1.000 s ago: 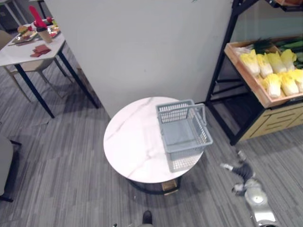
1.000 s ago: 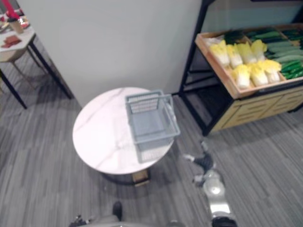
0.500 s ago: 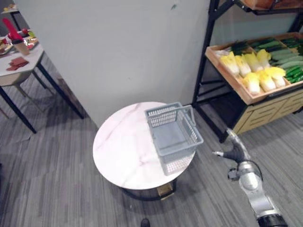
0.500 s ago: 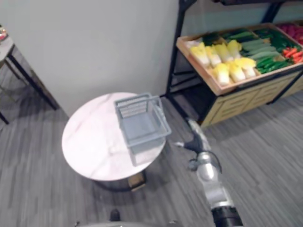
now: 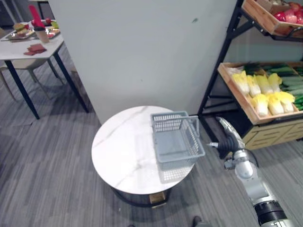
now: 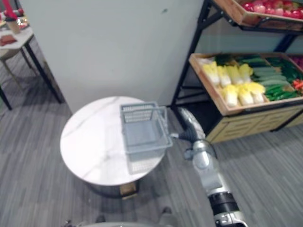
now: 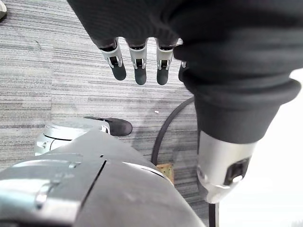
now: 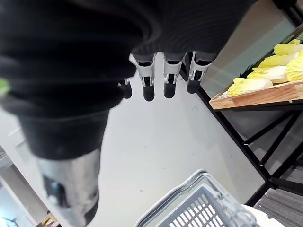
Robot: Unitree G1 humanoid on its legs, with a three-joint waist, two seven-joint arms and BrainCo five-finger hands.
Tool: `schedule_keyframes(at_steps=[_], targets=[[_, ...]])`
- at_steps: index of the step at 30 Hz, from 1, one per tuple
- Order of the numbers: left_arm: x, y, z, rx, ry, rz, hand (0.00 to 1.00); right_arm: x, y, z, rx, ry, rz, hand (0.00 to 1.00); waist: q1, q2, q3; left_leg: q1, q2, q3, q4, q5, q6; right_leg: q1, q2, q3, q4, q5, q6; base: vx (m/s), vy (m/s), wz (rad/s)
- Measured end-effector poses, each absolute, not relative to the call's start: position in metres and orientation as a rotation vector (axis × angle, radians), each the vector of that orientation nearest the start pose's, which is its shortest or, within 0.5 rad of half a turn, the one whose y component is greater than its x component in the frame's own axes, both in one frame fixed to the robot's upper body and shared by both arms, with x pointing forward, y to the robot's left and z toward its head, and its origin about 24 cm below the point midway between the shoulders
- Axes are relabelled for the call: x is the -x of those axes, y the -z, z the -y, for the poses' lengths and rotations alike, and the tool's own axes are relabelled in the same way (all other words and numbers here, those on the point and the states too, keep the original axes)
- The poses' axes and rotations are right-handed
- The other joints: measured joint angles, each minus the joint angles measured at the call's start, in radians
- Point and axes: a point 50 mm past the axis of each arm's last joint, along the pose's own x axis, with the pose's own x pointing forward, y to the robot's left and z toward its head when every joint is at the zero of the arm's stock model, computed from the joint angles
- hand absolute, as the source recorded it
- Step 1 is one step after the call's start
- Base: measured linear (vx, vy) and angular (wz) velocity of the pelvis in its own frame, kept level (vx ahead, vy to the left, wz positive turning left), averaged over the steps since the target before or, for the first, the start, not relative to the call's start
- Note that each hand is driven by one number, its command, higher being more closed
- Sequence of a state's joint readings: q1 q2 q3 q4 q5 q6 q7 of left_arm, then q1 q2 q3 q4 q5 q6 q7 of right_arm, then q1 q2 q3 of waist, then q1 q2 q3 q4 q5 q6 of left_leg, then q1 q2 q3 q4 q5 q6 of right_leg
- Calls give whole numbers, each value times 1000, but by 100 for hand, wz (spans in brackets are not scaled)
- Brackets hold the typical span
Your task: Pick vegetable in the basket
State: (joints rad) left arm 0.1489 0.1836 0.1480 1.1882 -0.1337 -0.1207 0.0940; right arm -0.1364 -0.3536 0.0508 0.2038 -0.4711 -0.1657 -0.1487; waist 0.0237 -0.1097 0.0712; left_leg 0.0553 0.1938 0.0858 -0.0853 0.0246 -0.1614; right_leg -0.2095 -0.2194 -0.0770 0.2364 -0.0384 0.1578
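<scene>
Surface: round white marble-patterned surface (image 5: pixel 124 152) on a dark base, standing on grey striped carpet in front of a pale partition wall (image 5: pixel 142 52).
Basket: grey plastic mesh basket (image 5: pixel 177 142) upright on the surface, at the edge nearest the rack, with its handle raised on the rack side.
Vegetables: pale yellow cabbages (image 5: pixel 265 92) lie in rows in a wooden tray (image 5: pixel 244 101) on the middle level of the black rack (image 5: pixel 218 61). Green cucumbers (image 5: pixel 289 78) lie just to the right of them in the same tray. All are well apart from the basket.
Upper tray: a second wooden tray (image 5: pixel 265 19) higher on the rack holds red produce; the kind cannot be told.
Right hand: right hand (image 5: pixel 229 141) is raised in the gap between the basket and the rack, just beside the basket's rack-side rim and not touching it.
Right fingers: fingers (image 8: pixel 171 78) are straight and spread in a row, with the thumb set apart, holding nothing. Past them show the basket's rim and the cabbage tray.
Left hand: left hand (image 7: pixel 156 19) hangs low over the carpet.
Left fingers: fingers (image 7: pixel 138 66) are relaxed and apart, holding nothing.
Side table: white table (image 5: pixel 21 47) at the far left carries small food items and a red object.
</scene>
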Motion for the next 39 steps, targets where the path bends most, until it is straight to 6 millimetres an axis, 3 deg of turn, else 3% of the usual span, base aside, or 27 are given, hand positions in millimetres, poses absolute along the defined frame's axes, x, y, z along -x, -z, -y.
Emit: schedule_keyframes(at_steps=[2,4,5,9,12,15,16,19,21,25,30,34,39], targets=[[-39,167,-228,25,-436,-1190,0,-279,-64,210,843,44,158,0,6,61,-9,-21,40,9,68,-36,-39,13,48,-31,-23,0,-3,184,-144,2],[-34,169,-221,48,-440,-1205,0,-279,-69,210,856,46,182,0,5,116,-27,-17,91,6,56,-34,-49,21,100,-62,-25,-17,-29,172,-154,1],[-34,169,-220,51,-442,-1205,0,-279,-72,209,854,48,194,0,5,127,-32,-20,102,3,63,-34,-49,23,109,-67,-23,-22,-38,165,-128,8],[-35,169,-223,87,-501,-1191,0,-284,-92,186,843,1,316,0,6,107,-19,-129,105,-55,260,-16,-23,76,105,-123,-48,-38,-63,126,-95,38],[-43,168,-220,95,-501,-1164,0,-293,-105,166,848,-64,397,0,8,112,14,-181,88,-69,396,35,44,169,83,-186,-92,-49,-79,102,-110,68],[-43,168,-219,104,-514,-1159,0,-297,-114,150,854,-121,455,0,18,105,24,-201,69,-31,370,122,55,213,68,-227,-145,-44,-78,47,-83,53],[-43,168,-217,112,-515,-1164,0,-300,-118,149,872,-139,470,0,18,116,26,-201,69,0,325,123,56,217,65,-241,-157,-27,-78,58,-29,39],[-40,170,-210,127,-508,-1179,0,-312,-120,154,946,-176,446,0,17,148,37,-144,33,24,131,108,37,195,79,-252,-165,-5,-68,90,70,15],[-44,169,-211,123,-500,-1171,0,-321,-115,157,965,-185,400,0,18,158,54,-123,38,17,92,85,8,191,86,-254,-167,2,-58,72,103,-2],[-56,166,-220,71,-460,-1136,0,-339,-99,162,1009,-242,268,0,37,112,93,-124,-2,23,84,39,15,196,57,-241,-221,50,-25,37,154,-5],[-75,162,-216,1,-358,-1076,0,-363,-130,166,1059,-189,295,0,64,119,130,-182,-62,72,79,31,44,116,6,-181,-274,121,0,-102,148,-29],[-84,159,-218,-18,-348,-1035,0,-370,-136,172,1077,-158,269,0,66,108,163,-198,-65,72,67,37,44,95,8,-169,-287,137,2,-49,9,-6],[-94,155,-217,-42,-338,-996,0,-382,-163,172,1085,-93,318,0,67,104,201,-213,-65,72,49,55,52,70,13,-160,-289,146,-3,-2,0,-4]])
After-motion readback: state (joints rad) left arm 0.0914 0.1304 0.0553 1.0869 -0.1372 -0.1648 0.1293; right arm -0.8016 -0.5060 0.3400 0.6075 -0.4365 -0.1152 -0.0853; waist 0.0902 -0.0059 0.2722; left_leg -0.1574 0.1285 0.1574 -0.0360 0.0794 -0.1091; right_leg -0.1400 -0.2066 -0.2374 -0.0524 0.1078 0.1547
